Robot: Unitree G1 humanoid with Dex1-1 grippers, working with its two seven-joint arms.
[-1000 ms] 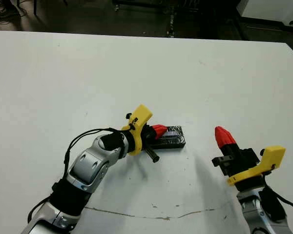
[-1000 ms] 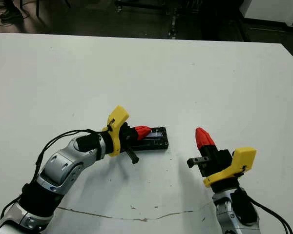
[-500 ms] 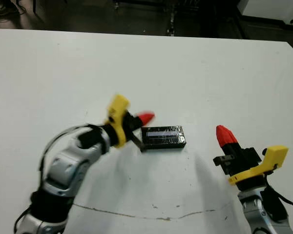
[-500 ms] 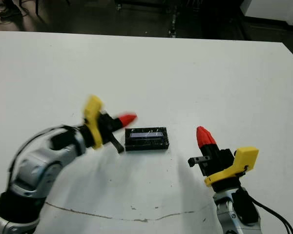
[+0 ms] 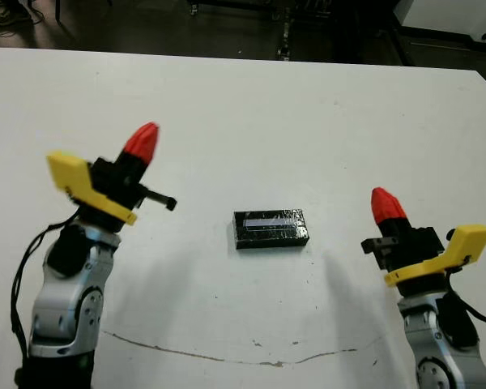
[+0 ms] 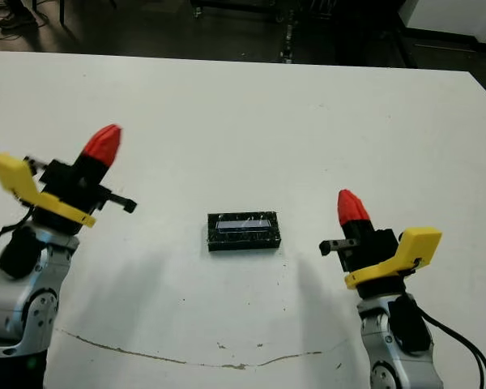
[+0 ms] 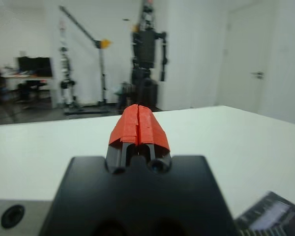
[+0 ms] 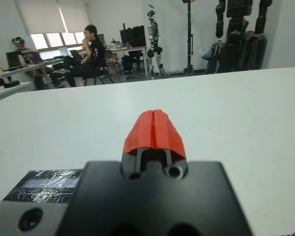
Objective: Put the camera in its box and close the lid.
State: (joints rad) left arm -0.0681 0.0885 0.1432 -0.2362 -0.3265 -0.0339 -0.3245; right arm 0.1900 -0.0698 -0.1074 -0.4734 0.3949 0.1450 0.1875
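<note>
1. The box [image 5: 270,230] lies mid-table with its glossy lid [image 6: 243,224] seated on top; the camera is not visible.
2. It looks rigid, light and slippery, so I would pinch its long side edges.
3. My left gripper [image 5: 142,142] and right gripper [image 5: 385,206] are pinched closed and empty, well apart from it.
4. The white table [image 5: 324,113] is flat and scuffed; seated people [image 8: 91,46] are visible beyond it.

Right hand [image 8: 154,129] red fingertips pressed together, glossy lid [image 8: 45,184] on white table [image 8: 246,113], seated people [image 8: 88,54] beyond
</note>
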